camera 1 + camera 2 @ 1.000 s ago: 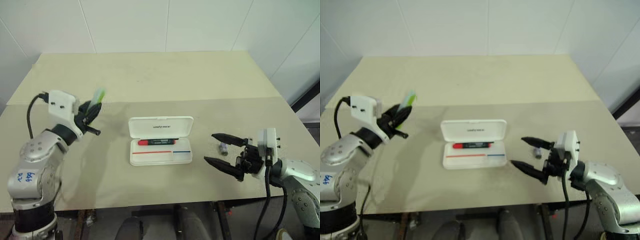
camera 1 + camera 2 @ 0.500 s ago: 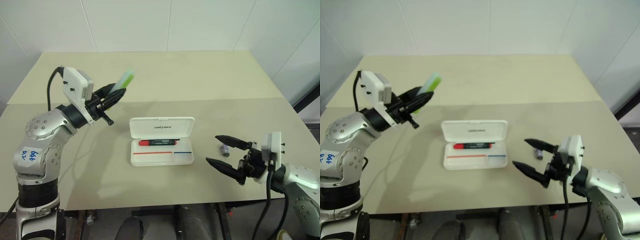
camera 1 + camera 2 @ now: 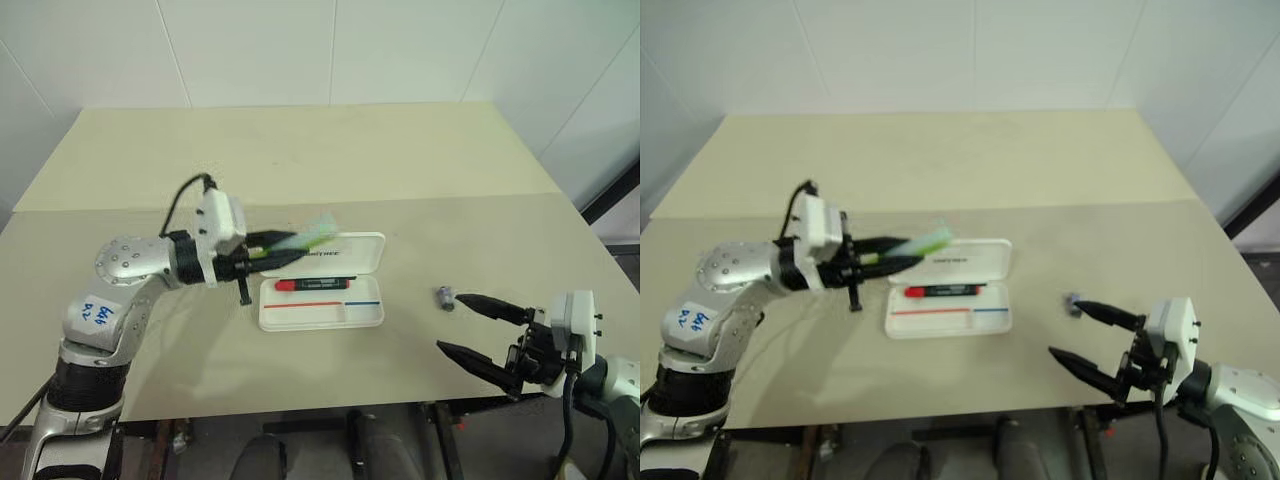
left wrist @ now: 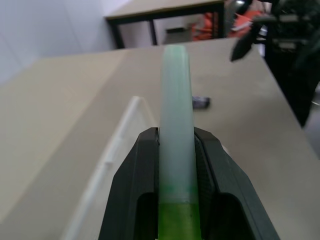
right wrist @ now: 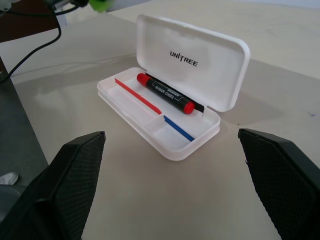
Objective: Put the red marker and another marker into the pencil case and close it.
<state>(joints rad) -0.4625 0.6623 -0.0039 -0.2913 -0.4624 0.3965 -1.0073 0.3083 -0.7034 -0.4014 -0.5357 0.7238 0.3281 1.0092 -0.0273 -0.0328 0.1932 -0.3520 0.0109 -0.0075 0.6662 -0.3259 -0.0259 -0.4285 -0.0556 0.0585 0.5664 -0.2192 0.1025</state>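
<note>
Between left pincer (image 3: 285, 250) fingers (image 4: 135, 200): green highlighter (image 4: 176, 125), over pencil case (image 3: 320, 305)

On the beige table (image 3: 970, 160) the white pencil case (image 3: 948, 288) lies open, its lid raised at the far side. The red marker (image 3: 945, 291) rests lengthwise in the case's rear compartment, just below the lid. The left gripper (image 3: 902, 252) sits just beside the case's far left corner, clamped on the pale green highlighter (image 3: 925, 243), whose tip reaches over the lid. The right gripper (image 3: 1085, 342) hovers well to the right of the case, jaws spread wide, with a small grey lump (image 3: 1071, 302) near its upper finger.
</note>
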